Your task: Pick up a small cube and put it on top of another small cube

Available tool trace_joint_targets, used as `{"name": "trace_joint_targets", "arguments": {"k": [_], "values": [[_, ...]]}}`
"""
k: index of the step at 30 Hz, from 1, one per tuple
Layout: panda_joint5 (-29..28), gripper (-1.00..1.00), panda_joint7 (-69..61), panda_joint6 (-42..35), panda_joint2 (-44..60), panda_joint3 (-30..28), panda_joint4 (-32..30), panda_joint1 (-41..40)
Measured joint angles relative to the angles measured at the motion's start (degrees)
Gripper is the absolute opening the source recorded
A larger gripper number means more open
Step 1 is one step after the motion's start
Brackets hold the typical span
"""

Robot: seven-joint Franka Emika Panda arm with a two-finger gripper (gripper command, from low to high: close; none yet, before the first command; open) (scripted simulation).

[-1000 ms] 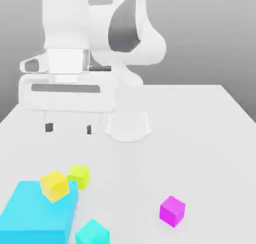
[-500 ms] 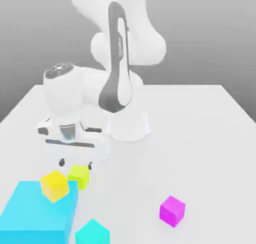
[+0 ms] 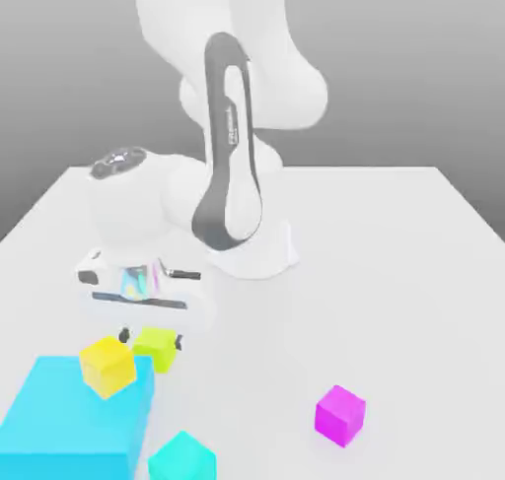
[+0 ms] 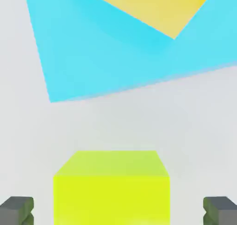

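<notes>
The small lime yellow-green cube point(image 3: 156, 348) rests on the white table beside the big cyan block point(image 3: 74, 419). My gripper point(image 3: 150, 338) hangs low right over it, open, with one dark fingertip on each side of the cube and a gap between each pad and its faces. In the hand view the lime cube point(image 4: 111, 185) sits between the two grey fingertips point(image 4: 16, 209), and my gripper point(image 4: 118, 210) is not touching it. A golden-yellow small cube point(image 3: 108, 365) sits on the cyan block's back right part, close to the lime one.
A small teal cube point(image 3: 182, 458) lies at the front edge, next to the cyan block. A magenta cube point(image 3: 340, 415) stands alone at the exterior view's right. The arm's white base point(image 3: 254, 251) stands mid-table behind the gripper.
The hand has swung round and come down from well above the table until its fingertips straddle the lime cube. The jaws stayed open. No cube has moved.
</notes>
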Motion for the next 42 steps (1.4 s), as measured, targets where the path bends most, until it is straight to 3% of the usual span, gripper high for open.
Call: {"name": "trace_joint_targets", "arguments": {"k": [5,6,13,20,42], "values": [[2.56,0.0,-1.67,4.48,2.45,4.73,-0.24,-3.46],[2.84,-1.0,-1.82,5.51,2.96,5.71,-0.32,-4.22],[2.7,-1.0,-1.67,5.68,3.08,5.99,-0.35,-4.47],[-1.04,-1.0,0.74,0.04,-0.04,0.59,-0.08,-0.84],[-21.23,-1.0,15.7,-8.08,-11.89,-7.49,-3.1,2.27]]}}
